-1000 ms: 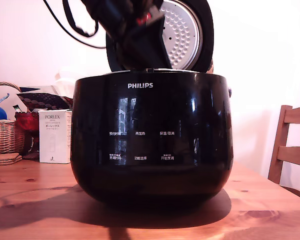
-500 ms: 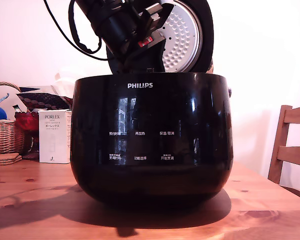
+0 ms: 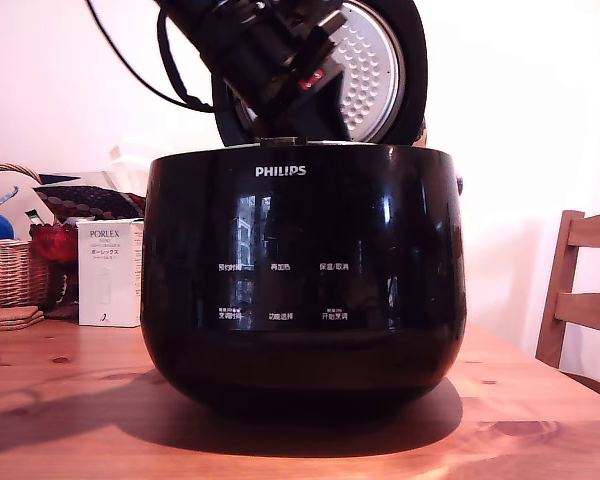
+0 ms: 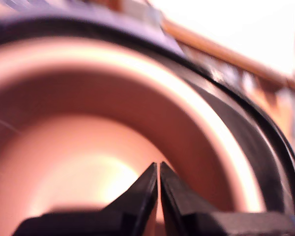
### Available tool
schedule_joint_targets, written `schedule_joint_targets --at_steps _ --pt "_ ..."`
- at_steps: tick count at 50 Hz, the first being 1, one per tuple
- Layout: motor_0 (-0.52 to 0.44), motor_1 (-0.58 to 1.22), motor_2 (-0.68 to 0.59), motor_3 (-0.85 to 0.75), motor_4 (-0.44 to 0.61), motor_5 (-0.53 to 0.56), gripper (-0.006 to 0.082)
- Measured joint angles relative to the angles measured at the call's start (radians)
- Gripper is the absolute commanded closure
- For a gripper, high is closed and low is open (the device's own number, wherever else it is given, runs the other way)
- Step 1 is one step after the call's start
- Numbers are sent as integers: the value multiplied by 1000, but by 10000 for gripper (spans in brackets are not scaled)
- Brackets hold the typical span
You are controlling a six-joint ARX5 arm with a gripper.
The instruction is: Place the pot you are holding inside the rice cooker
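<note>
Inside the rice cooker [image 3: 305,270], the pot [image 4: 88,147] shows only in the blurred wrist view, as a pinkish-lit bowl ringed by the cooker's dark rim; from outside, the glossy body hides it entirely. Above its hollow, the gripper [image 4: 159,172] has its jaws nearly together on nothing. Outside, the arm is cut off at the frame's top, masking part of the raised lid [image 3: 375,70].

Bright overexposed wall, window glare on rice cooker [image 3: 305,270], table [image 3: 70,400] shadows, wrist view blurred (reddish cast).
</note>
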Motion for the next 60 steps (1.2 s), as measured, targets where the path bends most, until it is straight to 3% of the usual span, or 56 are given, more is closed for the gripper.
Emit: schedule_joint_targets --at_steps 33,60 --pt "106 -170 0 16 -49 -56 787" --pt "288 -308 -1 -88 -133 -44 787"
